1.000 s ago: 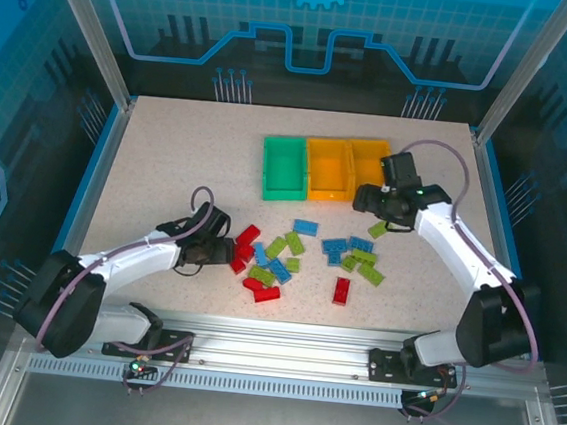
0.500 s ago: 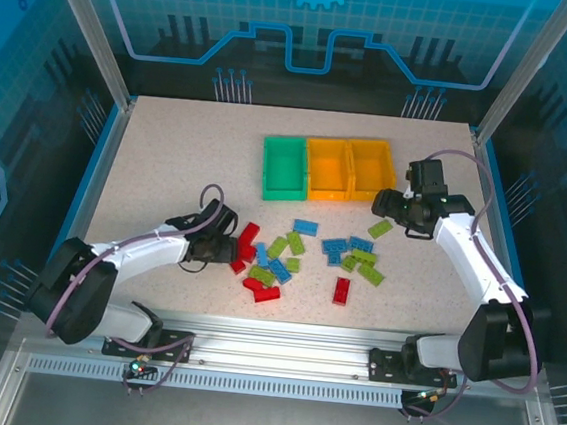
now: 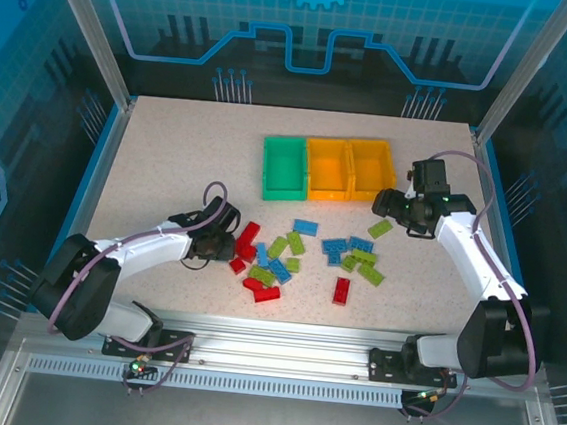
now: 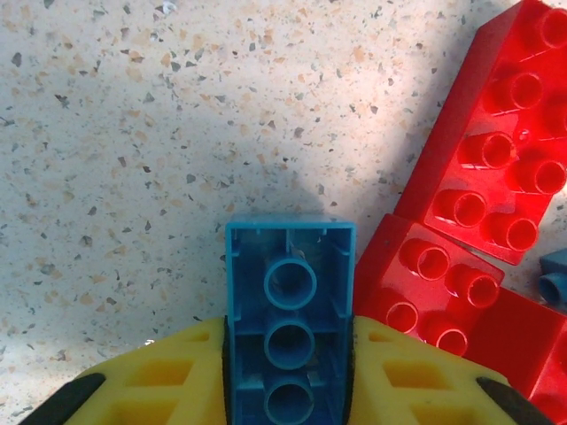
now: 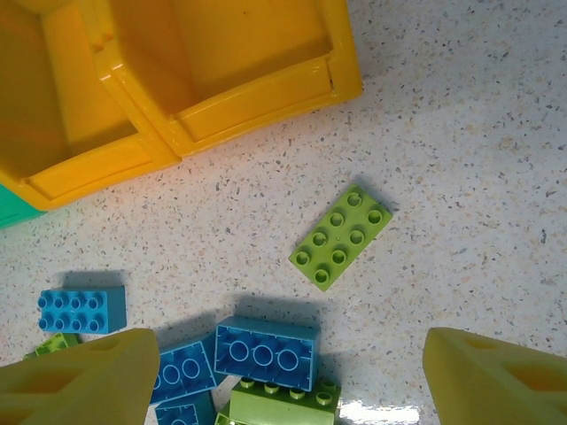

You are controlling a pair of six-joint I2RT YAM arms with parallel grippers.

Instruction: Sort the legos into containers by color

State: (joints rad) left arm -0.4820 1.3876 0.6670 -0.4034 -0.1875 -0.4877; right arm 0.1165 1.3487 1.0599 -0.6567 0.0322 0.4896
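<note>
The legos (image 3: 281,258) lie scattered in red, blue and lime green in front of the containers. My left gripper (image 3: 227,248) is at the pile's left edge, shut on a blue lego (image 4: 290,301) that lies underside up between its yellow fingers (image 4: 177,376). One red lego touches it on the right. My right gripper (image 3: 385,205) hovers open near the right orange-yellow bin (image 3: 371,168). A lime lego (image 5: 341,236) lies flat ahead of its wide-apart fingers (image 5: 80,381). An upturned blue lego (image 5: 266,352) lies between them.
The green bin (image 3: 284,167) and middle orange-yellow bin (image 3: 329,169) stand in a row behind the pile. A single red lego (image 3: 341,290) lies near the front. The enclosure's posts and blue walls ring the table (image 3: 168,161).
My left gripper has closed on the blue lego after sliding slightly right. My right gripper moved right, away from the bins, a second ago and has held still since.
</note>
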